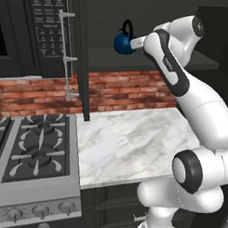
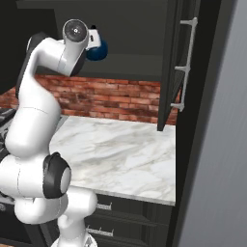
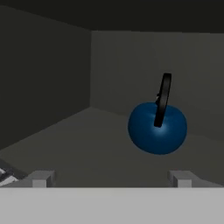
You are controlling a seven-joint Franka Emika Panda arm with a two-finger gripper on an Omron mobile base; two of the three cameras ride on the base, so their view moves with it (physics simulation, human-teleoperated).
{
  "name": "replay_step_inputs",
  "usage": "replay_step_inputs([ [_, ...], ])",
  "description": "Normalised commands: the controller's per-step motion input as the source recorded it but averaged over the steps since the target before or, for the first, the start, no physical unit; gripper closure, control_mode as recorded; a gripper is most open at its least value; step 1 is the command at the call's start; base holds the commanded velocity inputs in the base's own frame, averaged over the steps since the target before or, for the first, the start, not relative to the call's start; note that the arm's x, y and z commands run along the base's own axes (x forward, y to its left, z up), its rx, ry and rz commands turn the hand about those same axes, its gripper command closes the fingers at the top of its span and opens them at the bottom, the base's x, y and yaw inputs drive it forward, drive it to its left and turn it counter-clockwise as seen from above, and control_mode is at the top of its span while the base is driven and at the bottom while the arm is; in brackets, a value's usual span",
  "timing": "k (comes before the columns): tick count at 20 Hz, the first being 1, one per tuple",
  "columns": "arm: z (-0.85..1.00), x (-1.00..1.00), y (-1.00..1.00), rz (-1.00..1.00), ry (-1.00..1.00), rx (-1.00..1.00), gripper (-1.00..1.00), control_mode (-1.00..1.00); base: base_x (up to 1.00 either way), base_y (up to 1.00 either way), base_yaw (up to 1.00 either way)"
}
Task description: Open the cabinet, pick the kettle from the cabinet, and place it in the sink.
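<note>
Just ahead of open jaws: kettle [image 3: 157, 129]

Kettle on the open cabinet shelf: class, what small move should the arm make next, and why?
Probably ease the gripper forward and a little toward the kettle. Its jaws are wide open with nothing between them, and the kettle stands ahead in the cabinet, off-centre from the gap, its handle upright.

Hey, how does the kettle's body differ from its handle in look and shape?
The kettle's body is round and dark blue with a soft sheen; the handle is a thin black loop. The body sits on the cabinet shelf, while the handle stands upright above it, seen nearly edge-on in the hand view. Both are dark and smooth.
</note>
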Motion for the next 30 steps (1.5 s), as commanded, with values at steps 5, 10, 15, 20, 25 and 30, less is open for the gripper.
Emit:
replay_step_inputs([
  [5,0.08,0.37,0.00,0.00,0.00,0.00,-1.00,-1.00,0.00,0.00,0.00],
  [10,0.06,0.37,0.00,0.00,0.00,0.00,-1.00,-1.00,0.00,0.00,0.00],
  [15,0.03,0.33,0.00,0.00,0.00,0.00,-1.00,-1.00,0.00,0.00,0.00],
  [20,0.00,0.31,0.00,0.00,0.00,0.00,-1.00,-1.00,0.00,0.00,0.00],
  [25,0.00,0.32,0.00,0.00,0.00,0.00,-1.00,-1.00,0.00,0.00,0.00],
  [30,0.00,0.36,0.00,0.00,0.00,0.00,-1.00,-1.00,0.00,0.00,0.00],
])
